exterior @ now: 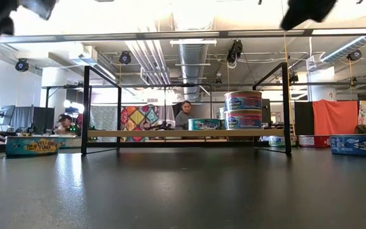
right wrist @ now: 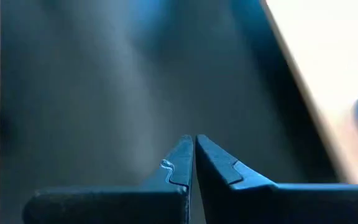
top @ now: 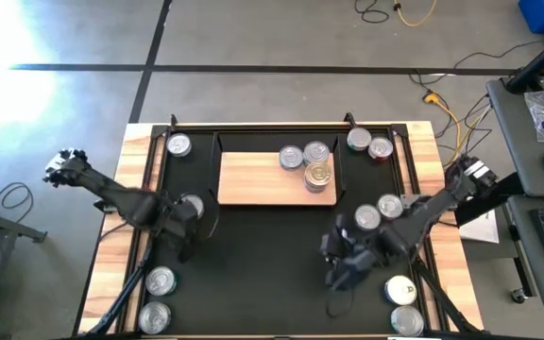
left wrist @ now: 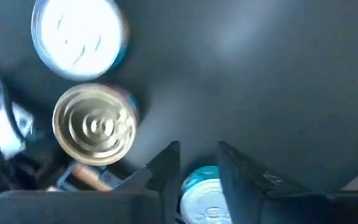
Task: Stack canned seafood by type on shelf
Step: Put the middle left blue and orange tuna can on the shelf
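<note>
Mat [top: 272, 255], black and broad, fills most of my overhead view, framed by the light-wood table [top: 111, 246] at its edges. Toward the far side of it lies the shelf [top: 253, 178], a pale wooden board with black frame ends; in the low view it reads as a thin plank [exterior: 151, 133] between upright black posts. At the shelf's right end I count a cluster of cans [top: 308, 162], one gold-topped and the others silver, and from table height that cluster shows as a two-high stack [exterior: 243, 109] with a lower tin beside it. My left arm comes in from the left edge, and its left gripper [top: 185, 219] sits just off the shelf's near-left corner, over a silver-topped can [top: 192, 205]. From the left wrist, that can [left wrist: 207, 202] shows between the two dark fingers [left wrist: 166, 168], teal-sided and silver-lidded; the fingers stand narrowly apart on either side of it, but I cannot tell whether they have actually clamped on. My right arm reaches in from the right, its right gripper [top: 346, 269] over bare mat near the front, fingertips pressed together with nothing between them [right wrist: 193, 146]. Loose tins lie scattered around: one at the far left [top: 178, 144], two at the far right [top: 368, 144], two beside the right arm [top: 378, 212], two at the near left [top: 157, 297] and two at the near right [top: 400, 290].
</note>
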Robot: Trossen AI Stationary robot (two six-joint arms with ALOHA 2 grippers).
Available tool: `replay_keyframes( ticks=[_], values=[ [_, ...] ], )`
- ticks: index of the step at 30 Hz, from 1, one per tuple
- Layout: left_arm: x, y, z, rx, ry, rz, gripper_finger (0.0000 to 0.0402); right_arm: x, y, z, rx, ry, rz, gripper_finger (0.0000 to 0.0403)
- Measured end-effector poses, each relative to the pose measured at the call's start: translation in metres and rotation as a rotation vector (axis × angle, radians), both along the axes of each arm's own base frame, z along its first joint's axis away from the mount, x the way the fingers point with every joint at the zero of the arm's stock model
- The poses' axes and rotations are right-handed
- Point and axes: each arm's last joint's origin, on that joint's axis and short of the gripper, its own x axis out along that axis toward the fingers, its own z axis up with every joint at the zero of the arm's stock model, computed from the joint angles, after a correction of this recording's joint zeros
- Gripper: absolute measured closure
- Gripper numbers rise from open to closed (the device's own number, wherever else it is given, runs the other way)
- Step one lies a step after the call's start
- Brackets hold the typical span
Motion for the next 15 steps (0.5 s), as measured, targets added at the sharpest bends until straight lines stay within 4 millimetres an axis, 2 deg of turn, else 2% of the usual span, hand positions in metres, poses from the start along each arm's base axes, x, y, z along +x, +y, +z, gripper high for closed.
replay_keyframes(
  ticks=[4,7,11,15],
  values=[
    [-0.01,-0.001,-0.028,0.032,0.101,0.132,0.0366,-0.007,0.028,-0.018,0.084,0.021,-0.069,0.039],
    [-0.013,-0.001,-0.039,0.026,0.132,0.225,0.0395,-0.013,0.042,-0.028,0.135,0.053,-0.098,0.039],
    [-0.005,-0.012,-0.038,-0.035,0.054,0.236,0.04,-0.02,0.055,-0.036,0.175,0.1,-0.091,0.039],
    [0.006,-0.031,-0.03,-0.015,0.015,0.181,0.0401,-0.037,0.068,-0.041,0.105,0.051,-0.084,0.039]
  ],
)
